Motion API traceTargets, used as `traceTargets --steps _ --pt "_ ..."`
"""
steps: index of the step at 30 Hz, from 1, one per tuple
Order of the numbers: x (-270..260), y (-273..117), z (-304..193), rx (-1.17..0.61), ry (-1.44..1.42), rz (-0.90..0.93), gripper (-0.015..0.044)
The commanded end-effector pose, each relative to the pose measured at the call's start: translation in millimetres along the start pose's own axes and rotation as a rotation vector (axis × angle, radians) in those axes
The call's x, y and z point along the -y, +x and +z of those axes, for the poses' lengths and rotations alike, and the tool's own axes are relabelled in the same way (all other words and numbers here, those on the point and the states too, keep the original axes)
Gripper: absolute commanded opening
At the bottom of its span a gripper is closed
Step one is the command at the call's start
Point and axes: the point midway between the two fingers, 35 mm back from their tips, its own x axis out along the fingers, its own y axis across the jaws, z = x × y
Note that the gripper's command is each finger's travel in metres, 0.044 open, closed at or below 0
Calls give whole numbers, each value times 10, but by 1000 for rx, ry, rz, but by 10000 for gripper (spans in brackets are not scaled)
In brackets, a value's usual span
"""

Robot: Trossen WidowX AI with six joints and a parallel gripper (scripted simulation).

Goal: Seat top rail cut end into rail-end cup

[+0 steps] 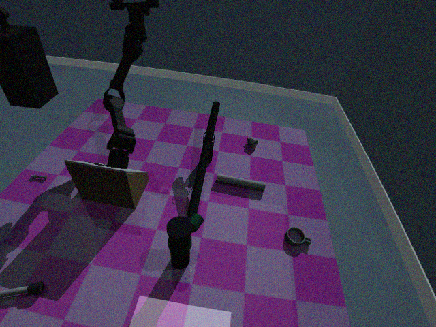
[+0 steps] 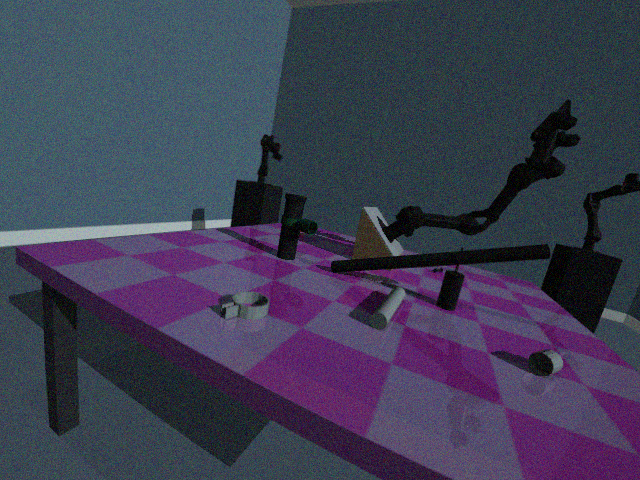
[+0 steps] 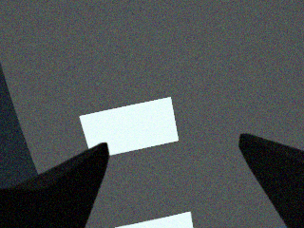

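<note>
The dark fence rail passes through the thin loop above the short dark post. Its end nearer the big post lies lower than the green rail-end cup and apart from it in the exterior view. The cup sits on the band, partway down the post below its cap. My gripper is open and empty, raised high and well away from the rail. It is partly cut off at the top of the top view.
A wedge block stands before the arm's base. A short pale tube lies beside the rail. A loose band and a small fitting lie farther out. A dark-ended tube lies front left.
</note>
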Motion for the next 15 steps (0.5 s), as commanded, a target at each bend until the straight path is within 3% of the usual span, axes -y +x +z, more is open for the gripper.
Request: traceTargets --steps 1,8,15 --pt "-532 100 -414 -73 -82 156 440" --pt "-1428 48 -1252 -222 -192 461 440" --pt "-2161 -297 -2127 -398 -254 768 440"
